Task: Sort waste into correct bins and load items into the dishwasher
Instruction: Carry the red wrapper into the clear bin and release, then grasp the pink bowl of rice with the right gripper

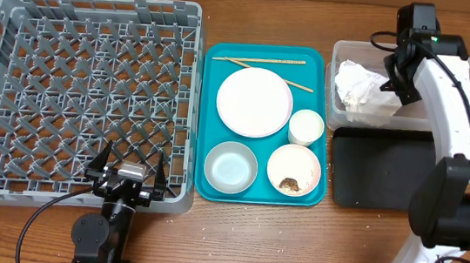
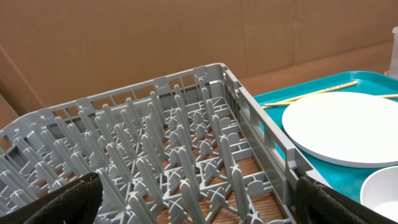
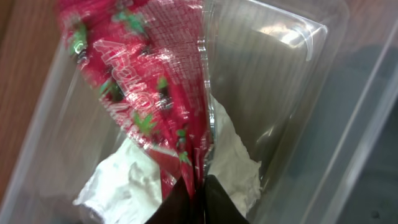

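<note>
**Two waste items at the tub, nothing racked yet**

The right gripper (image 3: 194, 196) has its jaws narrow, pinching the red wrapper (image 3: 149, 93) by its lower edge over the clear tub (image 3: 298, 37), where the napkin (image 3: 130, 180) already lies. The left gripper (image 2: 199, 199) is spread wide and empty at the dish rack (image 1: 100, 2). Sorting looks partly done. Food scraps (image 1: 289, 184) sit in one bowl (image 1: 295, 160), the black tray (image 1: 384, 169) is bare, and the plate (image 1: 254, 101), second bowl (image 1: 230, 166), cup (image 1: 305, 127) and chopsticks (image 1: 260, 61) wait on the teal tray (image 1: 206, 111).

White-shelled right arm (image 1: 453, 93) with black joints, black cable; all-black left arm (image 1: 107, 223), silver block behind black left pincer (image 1: 134, 154).
</note>
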{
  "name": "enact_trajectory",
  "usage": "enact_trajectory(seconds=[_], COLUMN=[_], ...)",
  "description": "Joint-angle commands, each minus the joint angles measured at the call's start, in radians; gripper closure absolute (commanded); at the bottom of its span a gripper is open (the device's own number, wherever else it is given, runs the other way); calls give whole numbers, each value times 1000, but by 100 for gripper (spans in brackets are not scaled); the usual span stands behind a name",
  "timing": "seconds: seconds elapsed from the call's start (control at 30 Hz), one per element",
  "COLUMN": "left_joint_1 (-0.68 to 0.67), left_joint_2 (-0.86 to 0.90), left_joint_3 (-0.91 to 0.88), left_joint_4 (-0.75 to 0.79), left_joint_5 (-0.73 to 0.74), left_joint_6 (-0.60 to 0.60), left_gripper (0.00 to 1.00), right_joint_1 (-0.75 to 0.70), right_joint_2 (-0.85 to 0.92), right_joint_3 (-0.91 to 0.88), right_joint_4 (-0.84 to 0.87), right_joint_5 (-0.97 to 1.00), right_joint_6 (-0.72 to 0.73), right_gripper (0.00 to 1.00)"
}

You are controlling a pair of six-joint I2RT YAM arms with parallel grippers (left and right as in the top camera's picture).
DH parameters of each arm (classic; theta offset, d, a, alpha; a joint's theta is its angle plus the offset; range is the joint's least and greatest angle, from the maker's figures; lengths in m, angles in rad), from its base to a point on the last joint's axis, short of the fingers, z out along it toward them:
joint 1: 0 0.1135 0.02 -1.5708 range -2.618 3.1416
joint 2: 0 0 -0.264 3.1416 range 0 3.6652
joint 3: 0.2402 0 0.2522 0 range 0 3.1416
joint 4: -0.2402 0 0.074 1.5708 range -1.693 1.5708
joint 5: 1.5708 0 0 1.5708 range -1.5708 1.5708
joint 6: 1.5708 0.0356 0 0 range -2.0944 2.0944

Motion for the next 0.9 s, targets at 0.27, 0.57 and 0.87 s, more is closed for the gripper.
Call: enact_trajectory(seconds=[0.27,0.57,0.87], left_joint_1=[5,5,5], left_joint_2=[-5,-5,-5], left_joint_3=[-5,-5,-5], left_joint_4=[-2,-2,-2], left_joint_5=[-6,-6,-6], left_joint_6=[8,8,8], left_gripper=[0,0,0], right_joint_1=[5,74,372], right_joint_2=[-85,-320,-338], right_joint_3=[102,224,117], right_joint_4=[-34,-292,-452], right_joint_5=[-119,-517,-436], right_joint_6=[-352,-648,-643], right_gripper=[0,8,9])
